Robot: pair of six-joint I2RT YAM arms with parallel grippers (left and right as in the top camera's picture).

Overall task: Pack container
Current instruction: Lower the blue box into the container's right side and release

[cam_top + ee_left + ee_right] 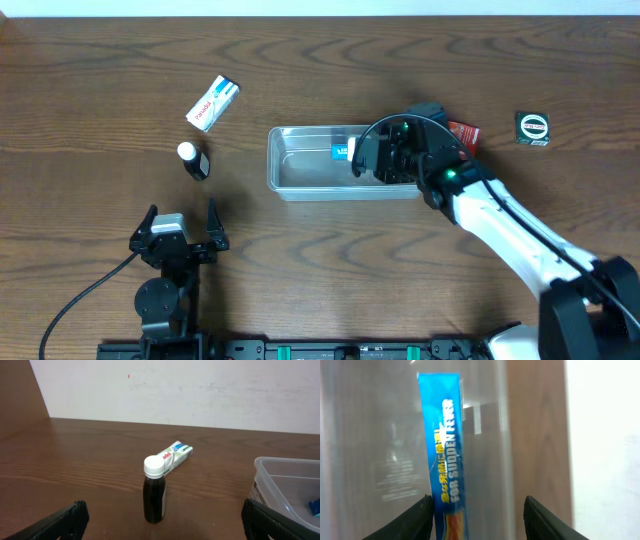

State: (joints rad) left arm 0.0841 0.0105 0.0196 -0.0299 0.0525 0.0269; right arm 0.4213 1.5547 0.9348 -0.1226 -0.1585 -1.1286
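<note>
The clear container (300,185) sits mid-table. It also shows in the left wrist view (285,485). My right gripper (360,160) is above the container's right half, jaws open (477,510). A blue box (341,151) stands inside, near the middle. In the right wrist view the blue box (442,460) lies beside one finger, with the clear wall (506,435) behind it. My left gripper (180,232) is open and empty near the front left. Its fingers (160,525) frame a dark bottle with a white cap (154,492).
The dark bottle (194,160) stands left of the container. A white box (213,103) lies beyond it and shows in the left wrist view (176,456). A red box (463,132) and a black packet with a white ring (533,129) lie at the right.
</note>
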